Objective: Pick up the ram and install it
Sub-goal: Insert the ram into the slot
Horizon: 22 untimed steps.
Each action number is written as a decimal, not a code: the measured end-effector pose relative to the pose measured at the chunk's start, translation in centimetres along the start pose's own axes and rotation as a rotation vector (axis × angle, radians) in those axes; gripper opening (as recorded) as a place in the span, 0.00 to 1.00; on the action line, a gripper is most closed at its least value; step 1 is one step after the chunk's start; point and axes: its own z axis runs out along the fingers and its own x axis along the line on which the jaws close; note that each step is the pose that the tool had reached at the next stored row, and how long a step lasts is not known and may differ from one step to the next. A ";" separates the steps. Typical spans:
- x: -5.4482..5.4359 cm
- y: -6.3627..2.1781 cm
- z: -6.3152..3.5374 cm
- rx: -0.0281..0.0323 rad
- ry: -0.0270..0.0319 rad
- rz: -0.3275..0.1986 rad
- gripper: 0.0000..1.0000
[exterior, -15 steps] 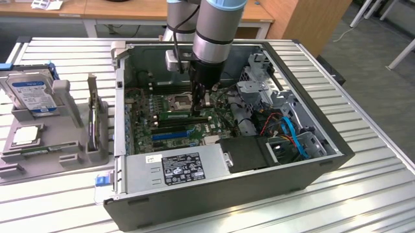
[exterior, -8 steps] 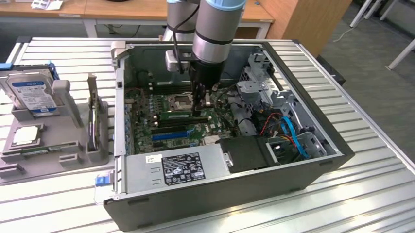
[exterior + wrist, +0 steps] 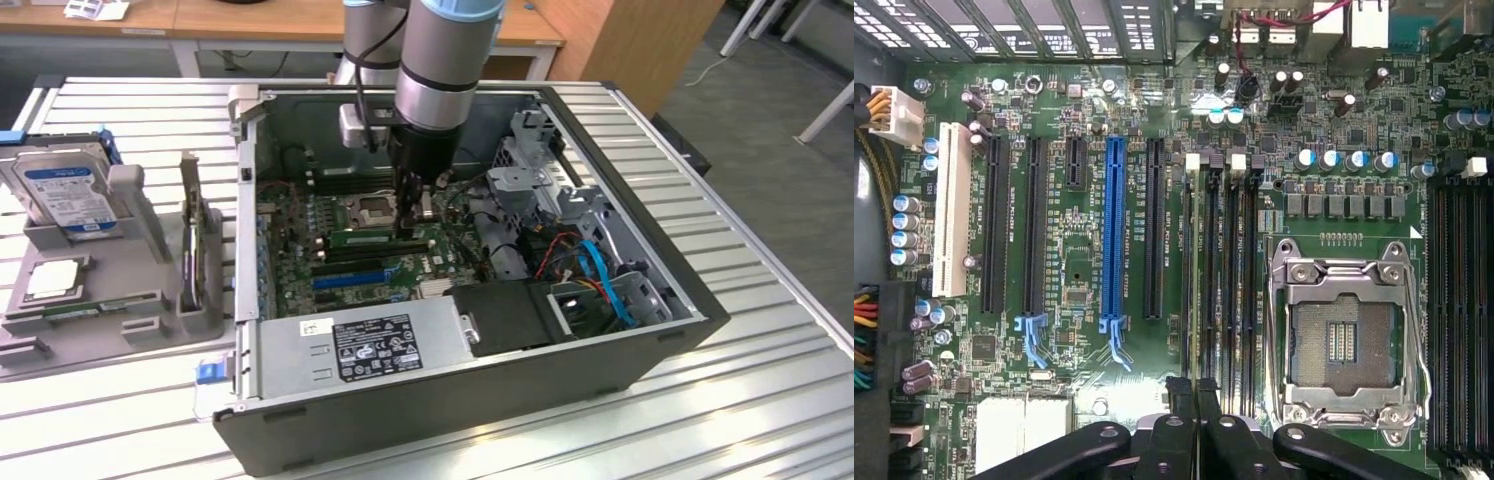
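Arm is down inside the open computer case (image 3: 400, 420); the gripper (image 3: 424, 212) hangs over the black memory slots (image 3: 1234, 280), just beside the processor socket (image 3: 1349, 340); its two fingers are pressed together, no gap between them. The ram (image 3: 363, 239) is right there, a thin green stick lying along a slot and reaching from the fingertips toward the exterior view's left. Whether the fingers pinch its top edge or only bear on it, I cannot tell; nor whether it is fully seated.

By my reckoning it is a light thing, stiff and thin, and brittle if twisted; best held on the long top edge near the middle, or by the short ends; keep off the chips and the contact strip; a slot like this likely wants a square, even push.

Writing now: the power supply label (image 3: 380, 352) is black with white print and marks, too small to read; the hard drive (image 3: 64, 190) on the grey tray has a blue-and-white sticker, unreadable; the motherboard (image 3: 1084, 130) carries tiny white lettering beside its slots, not legible.
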 end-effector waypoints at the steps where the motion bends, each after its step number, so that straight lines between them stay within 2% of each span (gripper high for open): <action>1: 0.0 0.15 0.01 0.0008 0.0001 0.000 0.12; 10: 0.0 0.71 0.04 0.0069 -0.0002 0.000 0.12; 22: 0.0 0.55 0.04 0.0074 -0.0002 0.000 0.12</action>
